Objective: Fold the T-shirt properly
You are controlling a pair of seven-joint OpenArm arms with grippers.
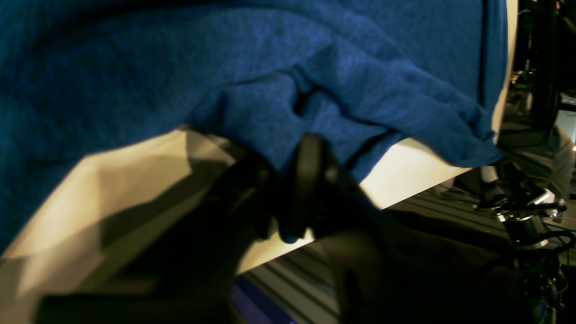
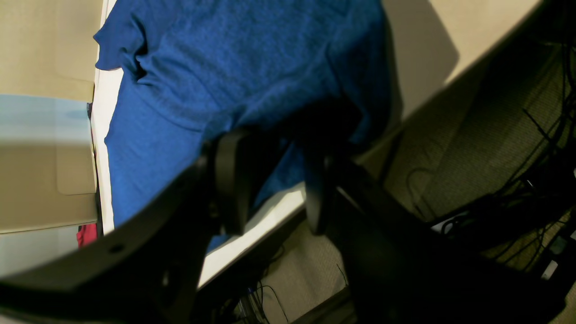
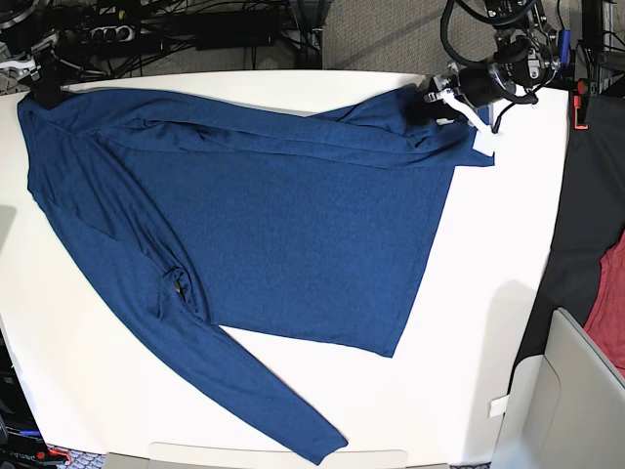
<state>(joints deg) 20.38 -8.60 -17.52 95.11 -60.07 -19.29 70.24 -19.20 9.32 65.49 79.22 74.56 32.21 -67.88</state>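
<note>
Base view shows the big dark blue T-shirt lying spread out on the white worktop. The shirt fills most of the left and middle of the picture. One long sleeve runs down toward the bottom middle, and its cuff lies near the bottom edge of the worktop. The top part of the shirt is bunched into long folds that run from the upper left to the upper right. The left end effector is at the upper right, right at the corner of the shirt there. The right end effector is at the upper left, at the other top corner of the shirt. In the left wrist view, the left end effector is a dark shape in the lower middle, and its fingers are pinched tight on a wrinkled bit of blue cloth just by the worktop edge. In the right wrist view, the right end effector has its two dark fingers a little apart, with blue cloth going in between them at the worktop edge; I cannot tell if they squeeze it. A bit of red cloth shows at the lower left of that view.
</note>
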